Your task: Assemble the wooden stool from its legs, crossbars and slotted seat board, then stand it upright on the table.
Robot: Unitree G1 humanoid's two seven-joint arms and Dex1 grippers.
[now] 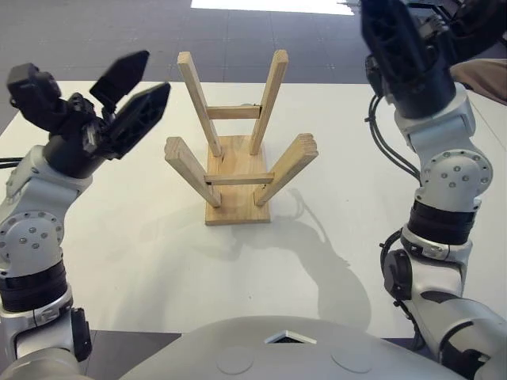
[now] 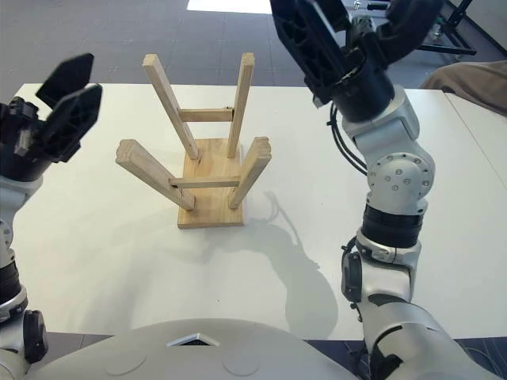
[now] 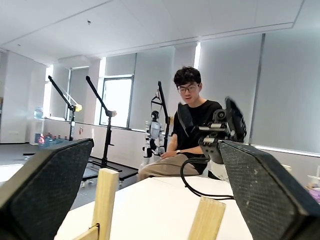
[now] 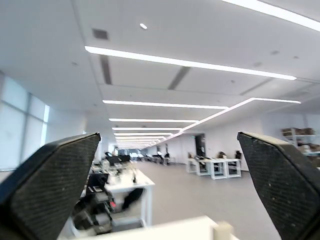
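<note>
Broadly, the white matte table spreads smooth and flat under everything; on it, about mid-table, the pale wooden stool lies upside down, assembled, of light unpainted timber with visible grain; its flat rectangular seat board rests face down on the tabletop; four square-section legs rise from the board and splay outward, the two far ones standing taller in the head views, the two near ones leaning out to either side with blunt cut ends; two thin crossbars run level, one joining the near pair and one the far pair.

Beyond the table's far edge runs a dark grey tiled floor; a black cable loops down the right forearm above the table's right side.

The left pincer hovers above the table just left of the stool, clear of the legs, its two dark, rough-faced wedge fingers parted wide with nothing between them; two leg tops show past the gap in the left wrist view; the right pincer is raised high to the stool's far right, well apart from it, fingers likewise spread wide and gripping nothing.
</note>
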